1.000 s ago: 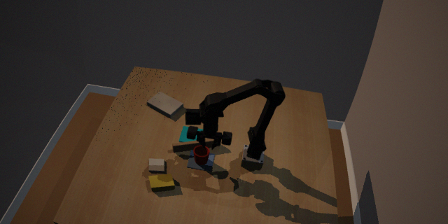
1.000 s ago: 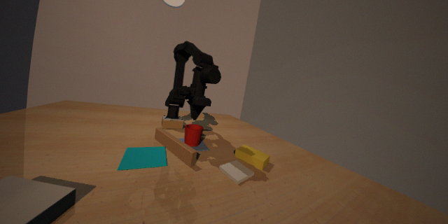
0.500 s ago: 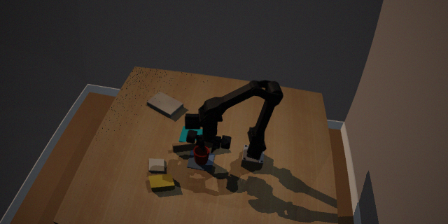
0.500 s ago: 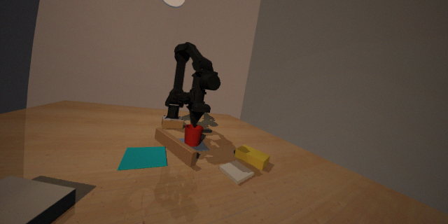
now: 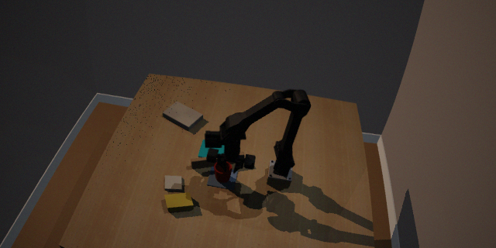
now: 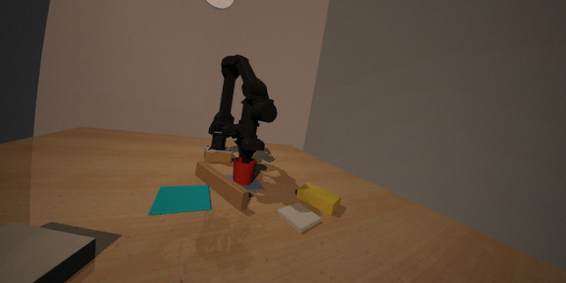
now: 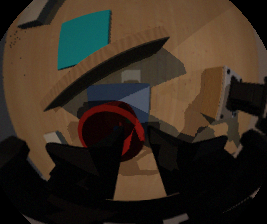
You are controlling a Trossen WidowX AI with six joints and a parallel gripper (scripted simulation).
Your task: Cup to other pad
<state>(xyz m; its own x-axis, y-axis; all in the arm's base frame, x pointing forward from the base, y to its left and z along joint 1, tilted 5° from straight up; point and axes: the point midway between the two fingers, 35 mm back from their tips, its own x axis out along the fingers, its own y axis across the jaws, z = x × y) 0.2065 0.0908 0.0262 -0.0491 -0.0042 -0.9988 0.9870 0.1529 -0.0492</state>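
The red cup (image 5: 223, 173) (image 6: 244, 172) (image 7: 109, 108) stands upright on the blue-grey pad (image 5: 214, 181) (image 6: 257, 185) (image 7: 98, 93). Its inside shows only dark red and black in the wrist view, too dark to make out any marbles. My gripper (image 5: 229, 165) (image 6: 246, 157) (image 7: 135, 129) points down at the cup's rim, partly open with a gap between the fingers. One fingertip is over the cup's opening and the other is outside the rim; whether either touches the wall cannot be told. The teal pad (image 5: 203, 151) (image 6: 181, 200) (image 7: 84, 40) bears nothing.
A low wooden barrier (image 5: 198, 163) (image 6: 223, 187) (image 7: 104, 61) stands between the two pads. A yellow block (image 5: 179, 200) (image 6: 318, 198) and a small whitish block (image 5: 173, 182) (image 6: 298, 217) (image 7: 54, 137) lie to one side. A larger grey-white box (image 5: 183, 114) (image 6: 44, 249) lies beyond the teal pad.
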